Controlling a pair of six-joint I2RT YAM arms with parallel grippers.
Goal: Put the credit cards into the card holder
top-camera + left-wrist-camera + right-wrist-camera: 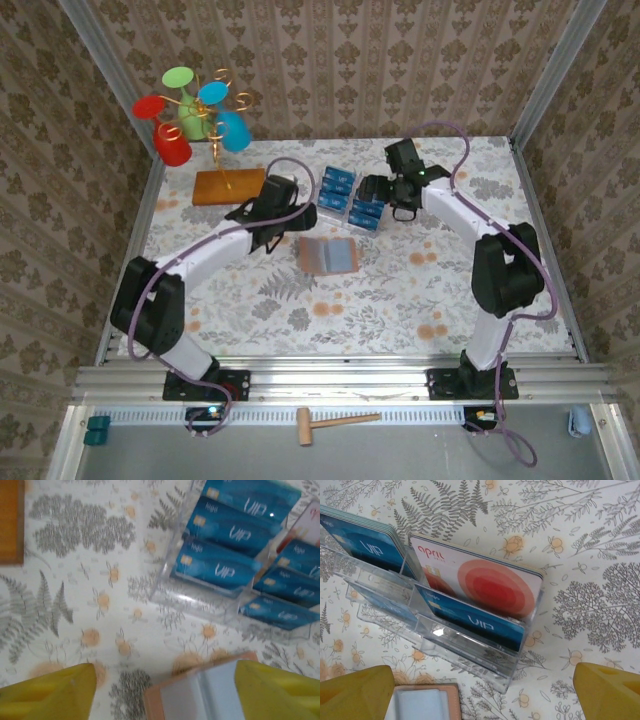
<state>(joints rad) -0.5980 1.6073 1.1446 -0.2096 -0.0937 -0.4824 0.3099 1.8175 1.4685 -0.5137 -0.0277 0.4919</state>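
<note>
The credit cards stand on their long edges in stepped rows inside a clear tray. The tray sits on the worktop just behind the card holder, which lies open with its greyish-blue inside facing up. The right arm is the nearer one to the cards. In the top view its jaws are just beside the right side of the tray, and in its wrist view the tray lies directly ahead, with the card holder at the lower edge. These jaws are spread wide and grip nothing. The long axis of the front blue card runs almost along the line from one finger to the other, with a red-and-white card behind it. I think closing as it is now would therefore press on the card's short ends and not on its faces, so a turn of the wrist seems needed first. The left arm has its jaws also spread and empty, near the left side of the card holder, with the tray further ahead and to the right.
</note>
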